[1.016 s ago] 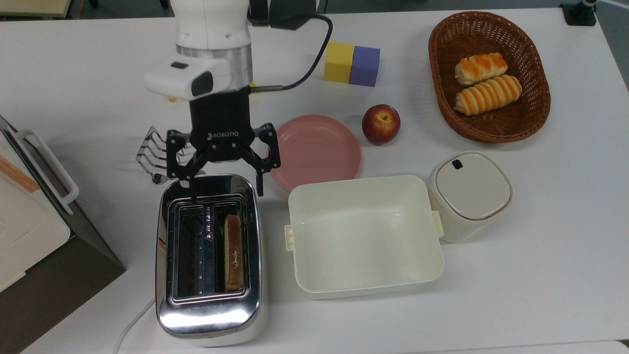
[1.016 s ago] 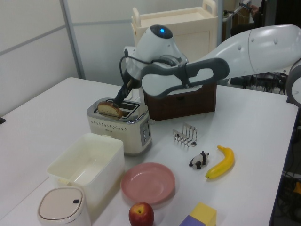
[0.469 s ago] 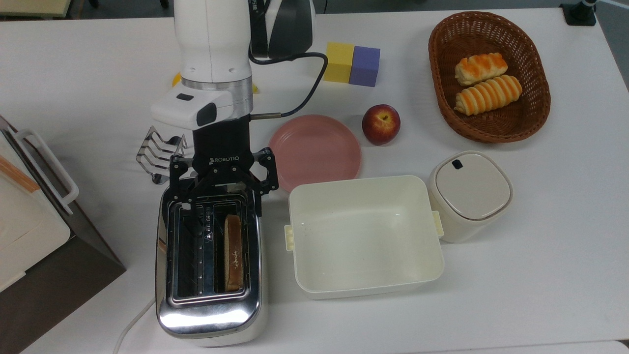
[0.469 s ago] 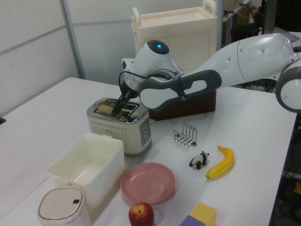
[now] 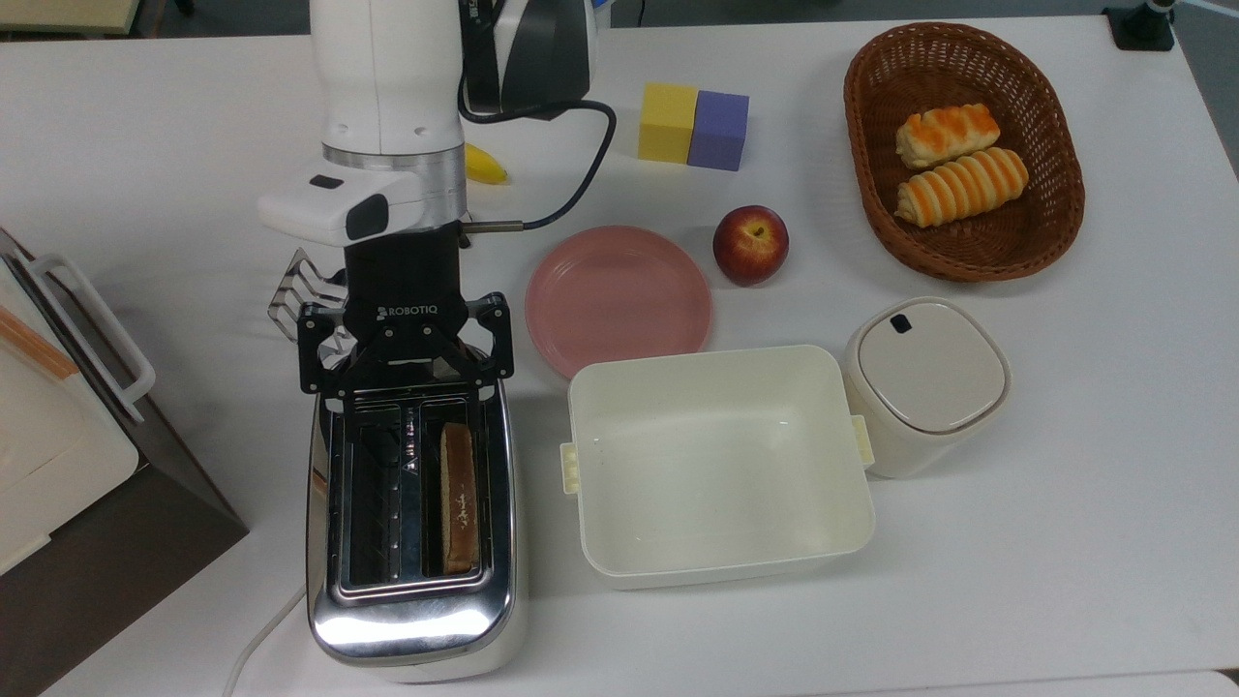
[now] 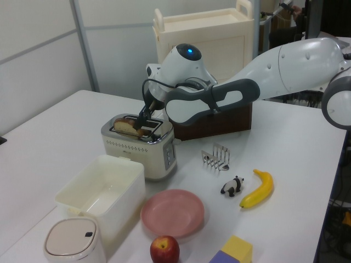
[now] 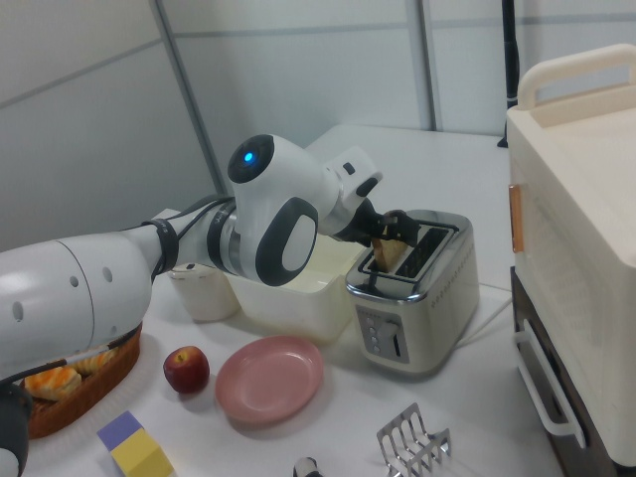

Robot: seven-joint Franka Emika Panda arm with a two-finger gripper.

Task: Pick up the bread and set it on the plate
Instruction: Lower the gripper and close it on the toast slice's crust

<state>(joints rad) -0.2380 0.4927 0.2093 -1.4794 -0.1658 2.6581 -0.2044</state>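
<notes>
Top view shows, nearest to its lower edge, the shiny toaster with two long slots. The bread stands on its edge in the slot on the top view's right, and its brown crust points up. Beside the toaster, on the top view's right, sits the cream tub, and next to it a small cream container with a lid.

Just behind the toaster is my gripper. It hangs over the back end of the toaster with the fingers spread wide, one near each side of the toaster top. They hold nothing, and the end of the bread is between them. In the left view my gripper is just above the slots, close to the end of the bread.

Further back, the pink plate lies flat on the white table, near the tub's back wall. A metal toast rack is partly hidden behind my gripper. A red apple sits just beside the plate. Farther still are a yellow block touching a purple block, a banana, and a brown basket with two striped rolls.
</notes>
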